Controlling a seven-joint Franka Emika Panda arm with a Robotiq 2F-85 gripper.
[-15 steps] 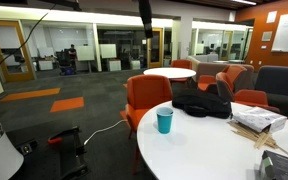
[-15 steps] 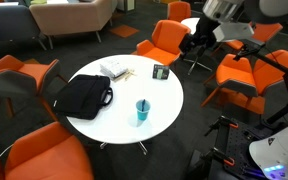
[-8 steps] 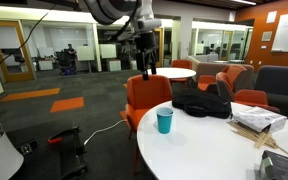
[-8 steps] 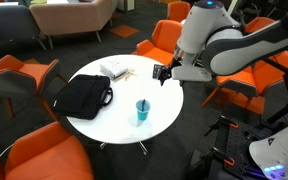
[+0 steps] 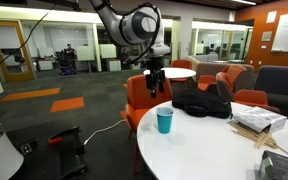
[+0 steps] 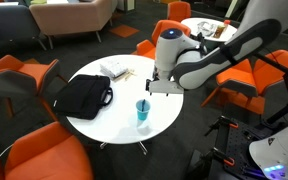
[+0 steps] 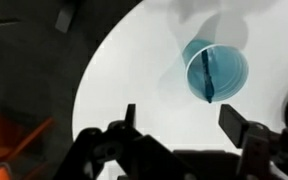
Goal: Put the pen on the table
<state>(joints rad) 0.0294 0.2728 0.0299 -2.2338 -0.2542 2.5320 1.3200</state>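
Arm (image 6: pixel 209 60) has swung over the table (image 6: pixel 114 125), claw (image 7: pixel 177 112) spread empty.
Pen (image 7: pixel 206 80), likely light and stiff, in teal cup (image 7: pixel 236 62) just beyond claw; best pinched near top.

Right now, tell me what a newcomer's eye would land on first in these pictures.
The big white robot arm reaches over the round white table, its open gripper hanging near a teal cup by the edge. In the wrist view a blue pen stands inside that cup. A black bag lies on the table, with orange chairs all around.
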